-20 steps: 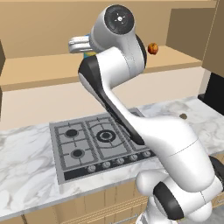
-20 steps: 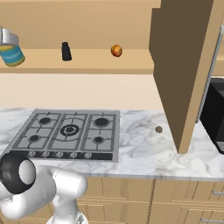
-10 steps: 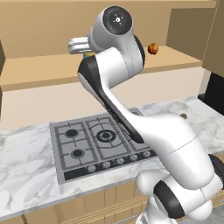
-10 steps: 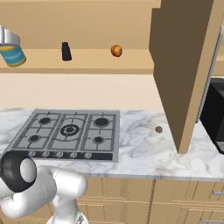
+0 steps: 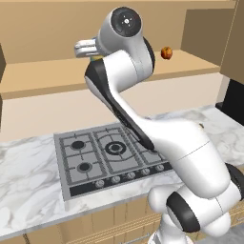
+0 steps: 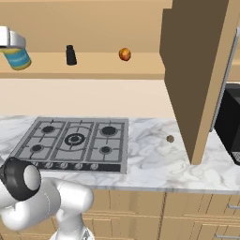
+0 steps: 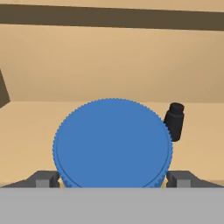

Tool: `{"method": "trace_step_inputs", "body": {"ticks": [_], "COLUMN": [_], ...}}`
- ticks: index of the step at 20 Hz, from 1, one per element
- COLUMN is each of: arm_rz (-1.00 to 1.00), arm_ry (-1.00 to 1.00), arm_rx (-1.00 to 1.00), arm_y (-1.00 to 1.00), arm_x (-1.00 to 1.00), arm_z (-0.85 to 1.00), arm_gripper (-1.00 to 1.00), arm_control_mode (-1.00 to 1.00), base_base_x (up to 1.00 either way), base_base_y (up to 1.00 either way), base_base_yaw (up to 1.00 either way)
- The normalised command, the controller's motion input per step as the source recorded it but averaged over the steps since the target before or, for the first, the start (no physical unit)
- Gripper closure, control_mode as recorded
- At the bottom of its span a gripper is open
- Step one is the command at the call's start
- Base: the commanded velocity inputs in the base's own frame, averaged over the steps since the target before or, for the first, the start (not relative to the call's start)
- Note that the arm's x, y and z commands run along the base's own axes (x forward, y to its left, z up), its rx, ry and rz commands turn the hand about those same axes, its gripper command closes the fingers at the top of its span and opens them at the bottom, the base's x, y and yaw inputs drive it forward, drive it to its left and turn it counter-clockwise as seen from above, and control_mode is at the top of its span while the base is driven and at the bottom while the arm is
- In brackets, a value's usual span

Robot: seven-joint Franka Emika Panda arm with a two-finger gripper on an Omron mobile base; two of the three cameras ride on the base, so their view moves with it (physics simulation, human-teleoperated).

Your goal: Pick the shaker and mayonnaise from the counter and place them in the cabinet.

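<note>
Arm and mayonnaise shifted slightly since the earlier frames, other objects placed as before. From the left on the cabinet (image 6: 140, 75) shelf: mayonnaise (image 6: 18, 58) tilted at the far left, blue lid (image 7: 113, 143) facing the hand camera, tool (image 7: 113, 178) spread wide with one finger (image 7: 43, 178) either side of the lid, grip on the jar not clear. Black shaker (image 6: 71, 55) upright just right of the jar, apart from it. Orange-red fruit (image 6: 124, 54) further right on the same shelf. Open cabinet door (image 6: 197, 79) at the right. Gas hob (image 6: 75, 140) below, set in the marble worktop (image 6: 159, 164)
</note>
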Motion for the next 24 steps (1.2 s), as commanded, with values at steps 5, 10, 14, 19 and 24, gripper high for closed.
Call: {"method": "trace_step_inputs", "body": {"ticks": [5, 10, 14, 19, 24], "arm_rz": [0.04, 0.01, 0.0, 0.0, 0.0], "arm_ry": [0.04, 0.02, 0.0, 0.0, 0.0], "arm_rx": [0.0, 0.0, 0.0, 0.0, 0.0], "arm_y": [-0.09, -0.02, 0.0, 0.0, 0.0], "arm_x": [0.12, 0.02, 0.0, 0.0, 0.0], "arm_z": [0.0, 0.0, 0.0, -0.03, 0.0], "arm_gripper": [1.0, 1.0, 1.0, 1.0, 1.0], "arm_control_mode": [-1.0, -1.0, -1.0, -1.0, -1.0], "base_base_x": [0.0, 0.0, 0.0, 0.0, 0.0], "base_base_y": [0.0, 0.0, 0.0, 0.0, 0.0], "base_base_yaw": [0.0, 0.0, 0.0, 0.0, 0.0]}}
